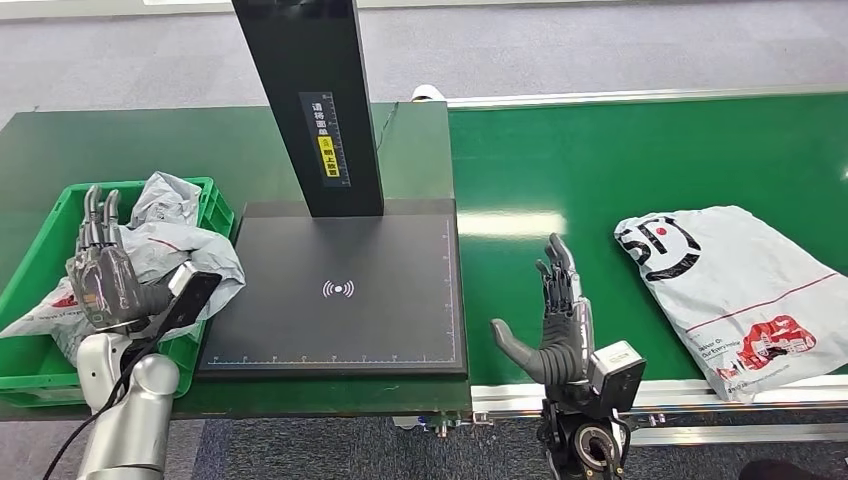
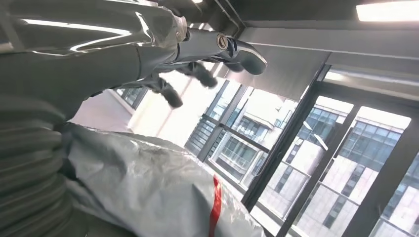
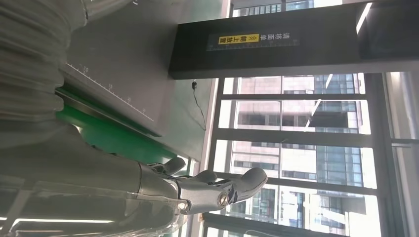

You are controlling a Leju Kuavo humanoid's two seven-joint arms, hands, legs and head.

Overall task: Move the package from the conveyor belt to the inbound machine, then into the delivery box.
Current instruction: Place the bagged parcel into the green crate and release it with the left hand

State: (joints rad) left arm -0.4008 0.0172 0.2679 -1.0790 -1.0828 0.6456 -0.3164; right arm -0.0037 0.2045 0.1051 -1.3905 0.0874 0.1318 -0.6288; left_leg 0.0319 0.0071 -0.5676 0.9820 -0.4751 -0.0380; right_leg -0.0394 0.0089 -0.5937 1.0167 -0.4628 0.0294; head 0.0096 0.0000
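A grey-white package (image 1: pixel 740 290) with black and red print lies flat on the green conveyor belt (image 1: pixel 600 170) at the right. My right hand (image 1: pixel 555 325) stands open over the belt's near edge, well left of that package, fingers straight and holding nothing; its thumb and fingers (image 3: pixel 217 187) are spread in the right wrist view. My left hand (image 1: pixel 105 270) is open above the green delivery box (image 1: pixel 40 355), just over the crumpled grey packages (image 1: pixel 185 245) inside. One such package (image 2: pixel 158 192) with a red stripe lies close under the left hand (image 2: pixel 148 54).
The black inbound machine plate (image 1: pixel 340 300) with a white signal mark lies between box and belt, its black post (image 1: pixel 310 100) rising behind. The belt's metal rail (image 1: pixel 700 400) runs along the near edge. Windows and buildings fill the background of both wrist views.
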